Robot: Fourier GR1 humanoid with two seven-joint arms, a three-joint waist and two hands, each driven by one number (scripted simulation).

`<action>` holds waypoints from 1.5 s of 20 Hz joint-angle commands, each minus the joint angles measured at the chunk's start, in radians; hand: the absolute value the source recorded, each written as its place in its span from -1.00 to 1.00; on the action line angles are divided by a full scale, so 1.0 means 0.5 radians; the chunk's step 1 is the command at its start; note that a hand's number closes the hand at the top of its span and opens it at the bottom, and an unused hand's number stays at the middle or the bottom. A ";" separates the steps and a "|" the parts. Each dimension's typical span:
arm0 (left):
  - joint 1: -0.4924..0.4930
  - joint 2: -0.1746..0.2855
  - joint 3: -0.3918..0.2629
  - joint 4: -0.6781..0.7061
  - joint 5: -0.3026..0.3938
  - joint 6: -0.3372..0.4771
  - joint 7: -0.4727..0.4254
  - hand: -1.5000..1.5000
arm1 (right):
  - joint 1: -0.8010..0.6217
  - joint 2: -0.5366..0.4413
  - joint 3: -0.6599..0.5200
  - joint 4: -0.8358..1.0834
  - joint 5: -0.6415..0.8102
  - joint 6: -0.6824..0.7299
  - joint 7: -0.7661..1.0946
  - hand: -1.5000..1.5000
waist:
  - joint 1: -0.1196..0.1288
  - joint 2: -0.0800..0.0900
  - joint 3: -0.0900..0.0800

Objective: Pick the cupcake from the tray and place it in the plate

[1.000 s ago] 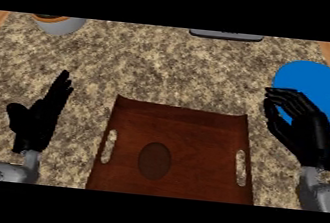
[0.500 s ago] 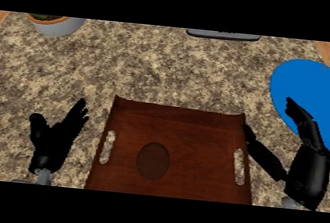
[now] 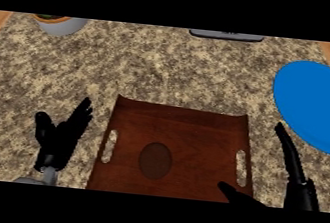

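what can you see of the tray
The tray is a dark reddish-brown, wood-looking rectangle lying flat on the speckled counter, its near edge cut off by the view. A slot handle runs along each side. A dark oval marks its middle; what it is I cannot tell. The thumb of the right hand overlaps its near right corner; the left hand is apart, to its left.

Left hand point(image 3: 60, 137) and right hand point(image 3: 291, 165) low near the lower edge, fingers straight.
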 commanded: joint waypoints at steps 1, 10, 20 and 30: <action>0.053 0.057 0.016 0.006 0.039 -0.098 -0.004 0.00 | 0.029 -0.181 0.096 -0.172 0.169 0.407 0.429 -1.00 | 0.018 0.004 -0.007; 0.037 -0.013 -0.033 -0.023 -0.045 -0.016 0.042 0.00 | -0.558 0.322 0.488 -0.240 0.683 1.181 1.523 -1.00 | 0.046 0.005 0.001; -0.018 -0.040 0.015 -0.036 -0.040 -0.061 0.068 0.00 | -0.805 0.794 0.668 0.409 0.856 1.152 1.782 -1.00 | 0.040 0.008 0.006; 0.007 -0.105 0.041 0.101 -0.098 -0.080 0.007 0.00 | -1.004 0.800 0.745 0.583 0.657 0.932 1.848 -1.00 | 0.031 0.009 0.006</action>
